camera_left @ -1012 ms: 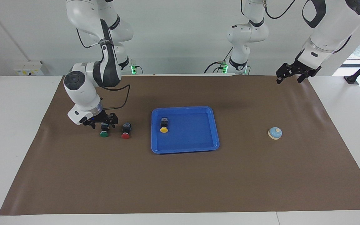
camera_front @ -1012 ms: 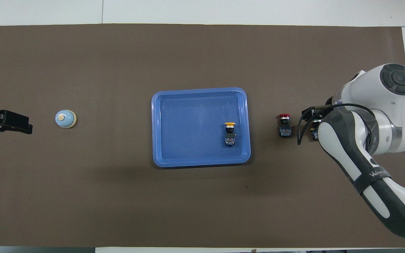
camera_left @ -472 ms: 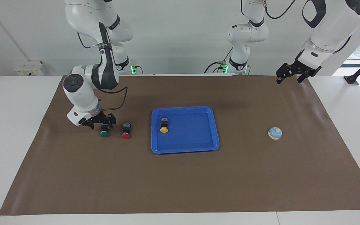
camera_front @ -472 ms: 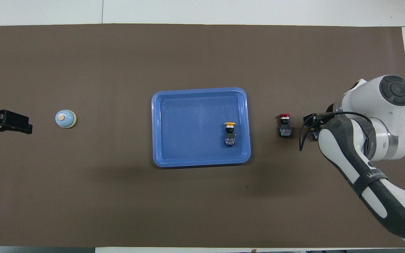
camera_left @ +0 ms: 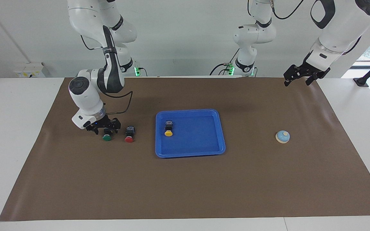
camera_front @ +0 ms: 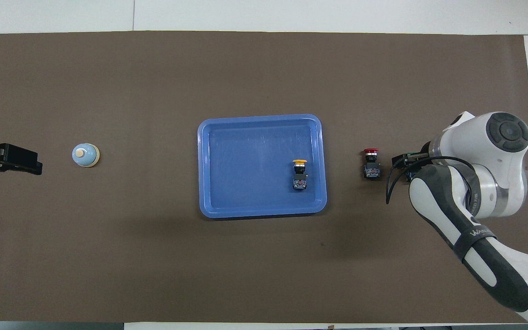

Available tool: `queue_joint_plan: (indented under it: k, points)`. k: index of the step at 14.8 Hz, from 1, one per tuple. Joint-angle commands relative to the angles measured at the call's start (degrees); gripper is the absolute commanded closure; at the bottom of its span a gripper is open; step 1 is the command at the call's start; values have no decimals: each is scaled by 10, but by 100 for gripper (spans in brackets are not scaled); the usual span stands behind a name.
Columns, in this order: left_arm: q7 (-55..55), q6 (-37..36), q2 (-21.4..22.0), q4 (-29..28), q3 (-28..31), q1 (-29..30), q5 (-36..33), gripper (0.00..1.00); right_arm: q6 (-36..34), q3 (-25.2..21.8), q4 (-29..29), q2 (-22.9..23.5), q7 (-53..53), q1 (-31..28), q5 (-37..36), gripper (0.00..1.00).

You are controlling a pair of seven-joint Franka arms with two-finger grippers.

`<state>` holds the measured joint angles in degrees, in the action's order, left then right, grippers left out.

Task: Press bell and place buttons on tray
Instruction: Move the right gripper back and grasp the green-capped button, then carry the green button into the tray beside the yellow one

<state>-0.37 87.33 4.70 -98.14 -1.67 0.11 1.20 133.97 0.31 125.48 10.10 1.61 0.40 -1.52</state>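
Observation:
The blue tray lies mid-mat with the yellow button in it, near the rim toward the right arm's end. The green button and the red button lie on the mat beside the tray, the green one outermost. My right gripper is down at the green button, open, a finger on each side of its black body. In the overhead view the right arm hides that button. The bell stands toward the left arm's end. My left gripper waits open, raised high above that end.
A brown mat covers the table, with white tabletop around it. In the overhead view the red button lies between the tray and the right arm's wrist.
The right arm's gripper has come down a little, low at the green button. The buttons, bell and left arm have not moved.

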Motion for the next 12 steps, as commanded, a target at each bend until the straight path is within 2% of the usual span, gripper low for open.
queue_joint_plan:
  k: [1,2,4,5,8,9,12]
  points:
    - [-2,-5,10,-4,1,-1,-5,0,17,7,30,-18,19,-10,1,4]
    - [-2,-5,10,-4,1,-1,-5,0,17,7,34,-19,21,-10,1,6]
    - [-2,-5,10,-4,1,-1,-5,0,16,7,35,-20,20,-12,1,17]
    - [-2,-5,10,-4,1,-1,-5,0,16,7,35,-20,20,-12,1,28]
    - [-2,-5,10,-4,1,-1,-5,0,17,7,35,-19,20,-12,1,74]
    - [-2,-5,10,-4,1,-1,-5,0,17,7,35,-19,20,-12,0,98]
    - [-2,-5,10,-4,1,-1,-5,0,23,7,11,-12,27,-4,0,100]
